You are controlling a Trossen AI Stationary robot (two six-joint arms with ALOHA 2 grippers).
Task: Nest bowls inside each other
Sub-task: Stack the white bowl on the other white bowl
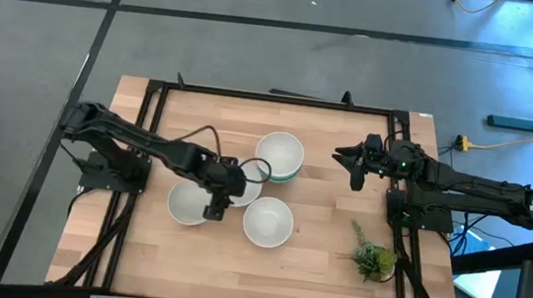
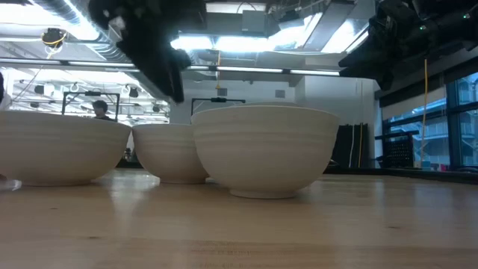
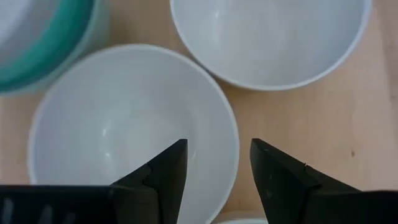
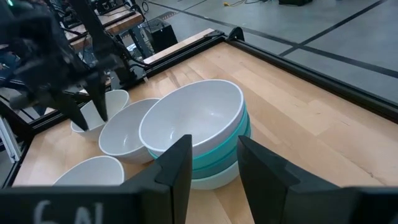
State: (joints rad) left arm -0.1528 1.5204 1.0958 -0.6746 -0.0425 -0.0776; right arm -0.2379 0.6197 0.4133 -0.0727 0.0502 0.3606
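A stack of bowls (image 1: 279, 155) stands at the table's middle, toward the far side: a white bowl on top (image 4: 193, 118), with turquoise (image 4: 214, 157) and pale mint (image 4: 221, 177) rims below it. Three single white bowls rest on their bases: one in the middle (image 3: 134, 137), one nearer (image 1: 268, 221), one to the left (image 1: 186, 202). My left gripper (image 1: 214, 208) hangs open above the middle bowl's rim (image 3: 235, 146), one finger over the inside and one over the outside; in the low view its tips (image 2: 175, 93) stay above the rim. My right gripper (image 4: 214, 165) is open, hovering right of the stack (image 1: 352, 168).
A small green plant sprig (image 1: 372, 254) lies near the table's right near corner. A black frame (image 1: 272, 98) runs around the table. Bare wood (image 1: 224, 274) stretches along the near edge and between the stack and my right gripper.
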